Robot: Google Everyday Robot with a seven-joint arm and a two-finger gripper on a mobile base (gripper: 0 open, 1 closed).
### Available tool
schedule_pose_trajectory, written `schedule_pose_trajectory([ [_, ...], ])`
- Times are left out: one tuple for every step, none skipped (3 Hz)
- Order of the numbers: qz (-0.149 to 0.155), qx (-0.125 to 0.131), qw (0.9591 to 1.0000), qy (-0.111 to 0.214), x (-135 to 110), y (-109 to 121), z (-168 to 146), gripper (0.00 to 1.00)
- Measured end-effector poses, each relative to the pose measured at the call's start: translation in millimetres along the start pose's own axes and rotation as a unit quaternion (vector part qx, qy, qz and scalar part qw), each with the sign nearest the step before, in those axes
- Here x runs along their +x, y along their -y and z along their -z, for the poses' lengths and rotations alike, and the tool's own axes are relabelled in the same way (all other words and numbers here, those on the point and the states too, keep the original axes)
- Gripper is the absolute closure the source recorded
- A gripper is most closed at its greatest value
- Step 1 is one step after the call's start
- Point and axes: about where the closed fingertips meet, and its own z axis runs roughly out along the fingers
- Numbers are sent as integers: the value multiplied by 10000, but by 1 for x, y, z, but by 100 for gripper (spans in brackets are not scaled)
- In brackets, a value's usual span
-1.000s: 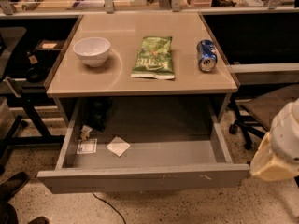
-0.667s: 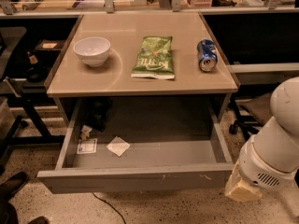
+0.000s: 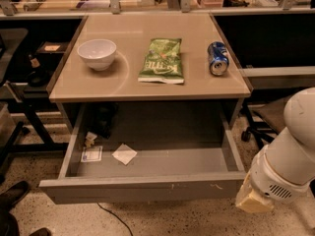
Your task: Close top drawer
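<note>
Top drawer point(image 3: 142, 187) stood out from under table point(image 3: 123, 85), front facing camera, long axis left-right. Gripper point(image 3: 253, 200) below table's front-right corner; grip state could not be told.

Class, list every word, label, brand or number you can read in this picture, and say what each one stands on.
No text here can be read with certainty.
green crisp bag on the tan tabletop: white lettering, too blurred to read.
blue drink can lying on its side: markings unreadable.
white card in the open grey top drawer: print too small.
gripper, low right beside the drawer front: no text seen.
</note>
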Motion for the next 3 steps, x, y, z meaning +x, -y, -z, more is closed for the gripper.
schedule_pose_trajectory([
  [-45,133,9999,94,0,12,-24,100],
  [-43,310,9994,177,-8,26,-38,100],
  [-32,405,9990,195,-13,35,-50,100],
])
